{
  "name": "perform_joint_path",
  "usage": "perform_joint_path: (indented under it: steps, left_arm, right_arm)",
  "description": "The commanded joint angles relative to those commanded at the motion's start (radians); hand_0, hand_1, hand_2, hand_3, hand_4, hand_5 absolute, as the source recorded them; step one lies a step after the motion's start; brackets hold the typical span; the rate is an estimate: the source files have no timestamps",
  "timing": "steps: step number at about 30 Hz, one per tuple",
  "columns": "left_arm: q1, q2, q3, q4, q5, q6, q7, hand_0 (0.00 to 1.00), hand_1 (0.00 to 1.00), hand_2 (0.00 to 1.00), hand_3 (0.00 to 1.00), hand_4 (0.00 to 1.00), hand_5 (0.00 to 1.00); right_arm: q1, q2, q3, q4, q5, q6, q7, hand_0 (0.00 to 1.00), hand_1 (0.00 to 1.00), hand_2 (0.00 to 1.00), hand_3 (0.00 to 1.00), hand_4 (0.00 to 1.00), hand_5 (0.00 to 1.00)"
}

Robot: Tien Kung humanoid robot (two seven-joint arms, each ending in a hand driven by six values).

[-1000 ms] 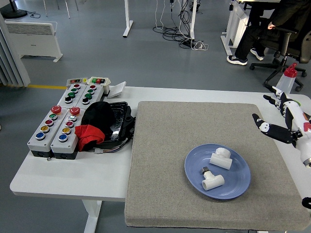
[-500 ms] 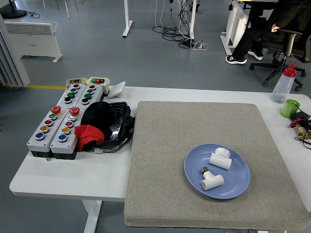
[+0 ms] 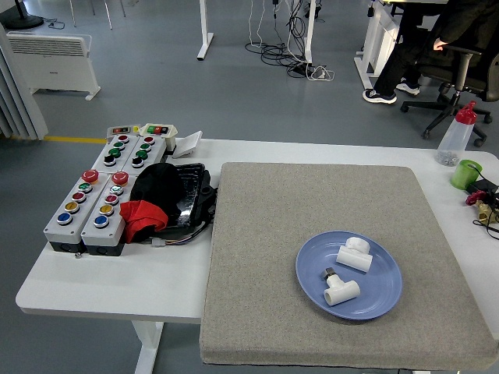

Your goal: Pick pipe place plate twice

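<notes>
A blue plate (image 3: 383,302) lies on the grey mat (image 3: 281,234) at the right of the table's middle. Two white pipe fittings lie on it: one (image 3: 355,254) toward the plate's far side and one (image 3: 341,291) with a small dark metal end toward its near side. Neither of my hands shows in the head view.
Four grey button boxes (image 3: 86,210) and a black tray with black and red cloth (image 3: 160,202) stand at the left. A spray bottle (image 3: 455,135), a green cup (image 3: 465,173) and small parts sit at the far right edge. A seated person's legs (image 3: 409,54) show at the top right.
My right hand, which was over the table's right edge one second ago, has withdrawn out of view, uncovering the green cup. The plate and fittings have not moved.
</notes>
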Motion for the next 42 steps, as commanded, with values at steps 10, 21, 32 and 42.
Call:
perform_joint_path:
  steps: [10,21,32,42]
  left_arm:
    - [0.000,-0.001,-0.005,0.002,0.009,-0.001,-0.005,0.584,0.578,0.585,0.487,0.407,0.998]
    - [-0.003,0.001,-0.007,0.003,0.012,0.000,-0.008,0.583,0.578,0.585,0.486,0.407,0.998]
    - [-0.009,0.003,-0.002,0.003,0.003,0.002,-0.008,0.583,0.577,0.585,0.486,0.407,0.998]
    - [-0.013,0.004,-0.005,0.003,0.009,0.000,-0.008,0.583,0.576,0.585,0.486,0.407,0.998]
  right_arm:
    - [-0.063,0.018,0.012,-0.024,0.002,0.026,-0.041,0.809,0.772,0.819,0.792,0.544,0.634]
    - [-0.087,0.020,0.029,-0.041,0.017,0.070,-0.144,0.814,0.771,0.806,0.780,0.539,0.830]
    - [-0.079,0.027,0.020,-0.052,0.020,0.080,-0.156,0.817,0.772,0.809,0.780,0.533,0.809]
    - [-0.078,0.031,0.017,-0.059,0.022,0.079,-0.154,0.817,0.772,0.811,0.780,0.532,0.815]
